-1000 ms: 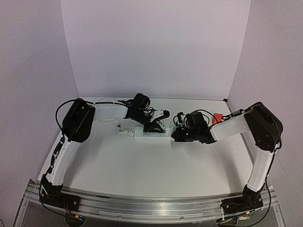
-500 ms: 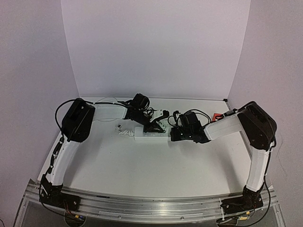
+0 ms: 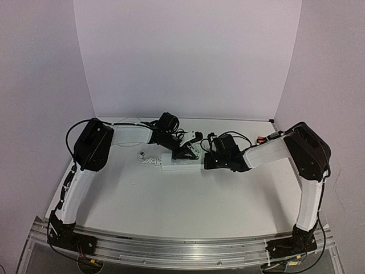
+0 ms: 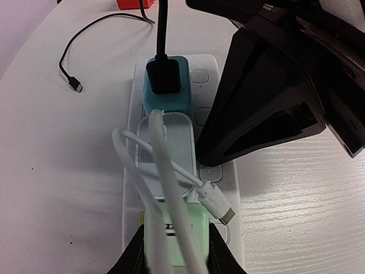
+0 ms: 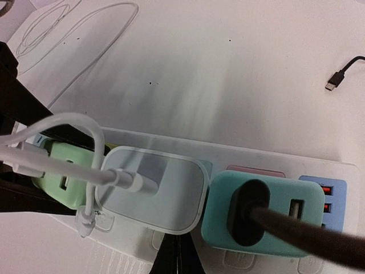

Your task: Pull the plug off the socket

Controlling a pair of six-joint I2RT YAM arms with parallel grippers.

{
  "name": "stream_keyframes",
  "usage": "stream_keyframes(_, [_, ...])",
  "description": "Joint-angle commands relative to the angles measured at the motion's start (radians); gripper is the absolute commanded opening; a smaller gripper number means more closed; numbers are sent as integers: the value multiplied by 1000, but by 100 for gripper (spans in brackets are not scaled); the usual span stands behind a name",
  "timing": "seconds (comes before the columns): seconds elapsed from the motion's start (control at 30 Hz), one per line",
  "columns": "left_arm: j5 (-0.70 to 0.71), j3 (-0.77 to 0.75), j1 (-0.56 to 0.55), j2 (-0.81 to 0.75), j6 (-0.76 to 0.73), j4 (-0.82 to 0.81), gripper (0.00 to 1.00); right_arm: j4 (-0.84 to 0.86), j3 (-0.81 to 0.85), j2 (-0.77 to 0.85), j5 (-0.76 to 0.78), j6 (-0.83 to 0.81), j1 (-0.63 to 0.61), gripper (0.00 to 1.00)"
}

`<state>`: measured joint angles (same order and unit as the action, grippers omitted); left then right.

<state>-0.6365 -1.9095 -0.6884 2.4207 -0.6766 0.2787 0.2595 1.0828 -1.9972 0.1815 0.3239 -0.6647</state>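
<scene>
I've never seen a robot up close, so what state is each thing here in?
socket: lying flat, three plugs in it
green plug: plugged in
white plug: plugged in, white cable attached
teal plug: plugged in, black cable attached
left gripper: shut on green plug
right gripper: shut, tip on socket

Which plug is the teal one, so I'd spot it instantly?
Find the long white power strip on the table. Three plugs stand in a row on it. The teal plug ends the row and alone has a black cable.
</scene>
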Motion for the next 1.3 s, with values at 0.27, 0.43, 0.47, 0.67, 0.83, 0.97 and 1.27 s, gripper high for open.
stream_keyframes(0.27, [-152, -116, -7, -95, 100, 19, 0, -258, -45, -74, 16, 47, -1, 0])
stream_keyframes(0.43, [-148, -141, -8, -92, 58, 64, 0, -258, -47, -74, 11, 51, -1, 0])
stream_keyframes(0.47, [-147, -139, -7, -92, 50, 75, 0, -258, -45, -74, 10, 50, -1, 0])
stream_keyframes(0.67, [-157, -134, 5, -104, 42, 128, 0, -285, -8, -58, -10, 38, -1, 0])
stream_keyframes(0.83, [-140, -169, 23, -113, 168, 150, 0, -283, 31, -14, -40, 16, -1, 0])
stream_keyframes(0.97, [-146, -166, 25, -127, 316, 155, 0, -283, 67, 26, -58, -1, -1, 0])
stream_keyframes(1.27, [-163, -158, 27, -133, 506, 175, 0, -267, 103, 137, -104, -59, -1, 17])
